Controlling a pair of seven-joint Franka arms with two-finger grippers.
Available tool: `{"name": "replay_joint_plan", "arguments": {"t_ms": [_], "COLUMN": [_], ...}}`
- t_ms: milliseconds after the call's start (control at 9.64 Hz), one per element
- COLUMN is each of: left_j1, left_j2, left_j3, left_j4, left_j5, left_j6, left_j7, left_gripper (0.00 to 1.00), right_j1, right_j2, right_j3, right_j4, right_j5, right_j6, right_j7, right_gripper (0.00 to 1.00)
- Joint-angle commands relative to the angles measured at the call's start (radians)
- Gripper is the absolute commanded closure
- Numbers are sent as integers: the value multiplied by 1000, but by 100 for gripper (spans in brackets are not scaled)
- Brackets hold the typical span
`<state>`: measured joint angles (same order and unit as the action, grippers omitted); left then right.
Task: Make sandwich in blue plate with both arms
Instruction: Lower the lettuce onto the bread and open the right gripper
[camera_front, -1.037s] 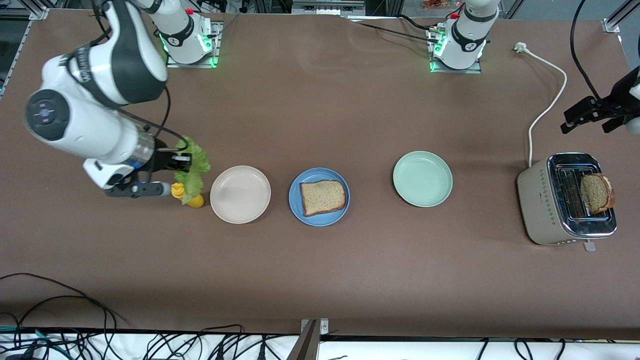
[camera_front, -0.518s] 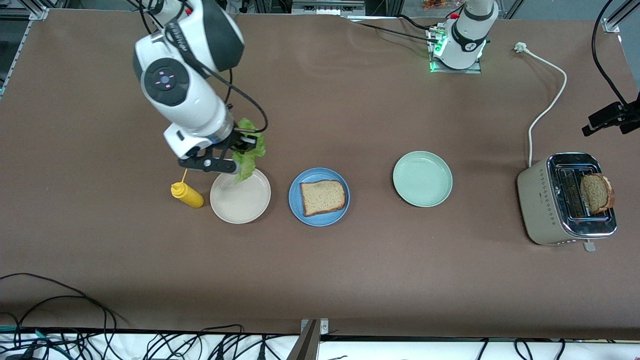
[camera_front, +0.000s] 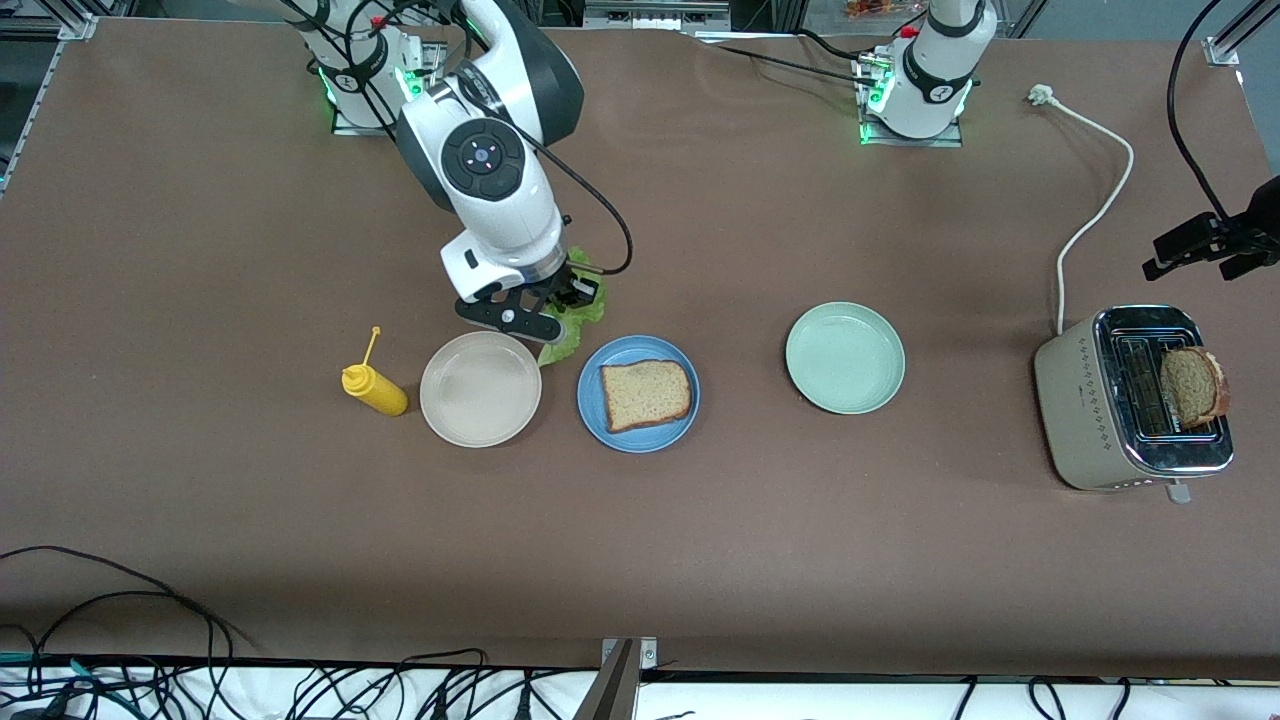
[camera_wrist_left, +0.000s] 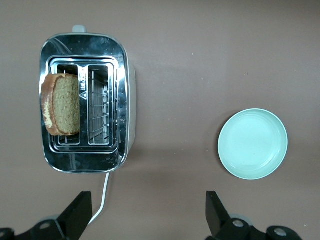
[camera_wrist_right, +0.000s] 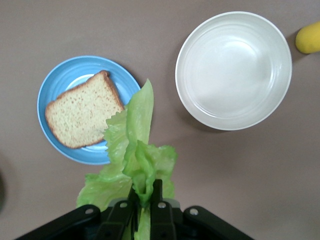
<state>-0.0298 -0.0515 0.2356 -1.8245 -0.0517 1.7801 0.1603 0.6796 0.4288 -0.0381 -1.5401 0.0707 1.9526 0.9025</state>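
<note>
- My right gripper (camera_front: 560, 312) has its two fingers pressed together on the stem end of the lettuce leaf (camera_wrist_right: 134, 150), and it hangs in the air over the bare table between the beige plate (camera_front: 480, 389) and the blue plate (camera_front: 638, 393).
- The leaf dangles from that grip, ruffled and folded; in my right wrist view its long axis runs straight out from the fingers, and its narrow tip points toward the gap between the two plates, its edge overlapping the blue plate's rim.
- One bread slice (camera_front: 646, 395) lies flat in the blue plate, a little turned, so that its straight sides are not square with the table edge; nothing lies on top of it.
- The beige plate sits just beside the blue plate, toward the right arm's end of the table, and the yellow squeeze bottle (camera_front: 375, 388) stands beside it, farther toward that end.
- My left gripper (camera_wrist_left: 145, 215) waits high up with its fingers spread wide apart and holds nothing; it hangs over the table beside the toaster (camera_front: 1130, 398).
- A second bread slice (camera_front: 1192, 386) stands upright in one toaster slot.
- The pale green plate (camera_front: 845, 357) lies between the blue plate and the toaster.
</note>
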Motion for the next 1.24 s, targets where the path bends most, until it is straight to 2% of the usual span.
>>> {"name": "replay_joint_plan", "arguments": {"t_ms": [0,104,518,933,1141], "left_j1": [-13,-13,-19,-19,-21], "left_j2": [5,18,15,16,16], "left_j3": [13,13,4,4,4], "left_j4": [27,28,31,31,31], "left_j5": [26,26,26,26,26], "left_j6": [18,21,21,22,22], "left_j7": [7,7,-12,-10,-10], "left_gripper": [0,0,0,0,0], "right_j1": [18,31,78,92,94], "right_j2": [60,99,260,344,349], "right_j3": [-10,-9,-13,-16,-14], "right_j4": [18,41,159,166,179], "right_j5": [-3,-3,-21,-86,-89], "right_j6": [92,145,198,282,287], "right_j7": [120,180,317,435,457], "right_gripper": [100,100,100,100,100]}}
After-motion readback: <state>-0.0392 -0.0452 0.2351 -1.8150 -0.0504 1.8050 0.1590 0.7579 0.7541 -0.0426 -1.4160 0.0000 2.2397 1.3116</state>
